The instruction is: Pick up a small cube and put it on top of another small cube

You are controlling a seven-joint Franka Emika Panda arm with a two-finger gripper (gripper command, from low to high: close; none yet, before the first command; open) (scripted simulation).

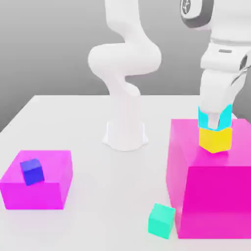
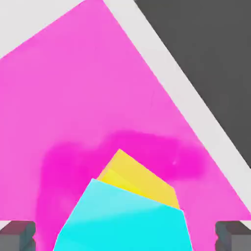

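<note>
While the gripper (image 1: 214, 119) hangs over the large magenta block (image 1: 215, 196), its pale fingers (image 2: 20, 234) stand spread, clear of the cyan cube's (image 1: 220, 116) sides and gripping nothing. That smooth, flat-faced cyan cube sits on the matte yellow cube (image 1: 215, 139), itself resting on the block's glossy top.

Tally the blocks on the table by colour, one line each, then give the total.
Magenta: 2, a large block and a lower block
Cyan: 1, the cyan cube on top of the yellow one
Yellow: 1, the yellow cube
Dark blue: 1, the dark blue cube
Teal green: 1, the teal cube
Total: 6
</note>
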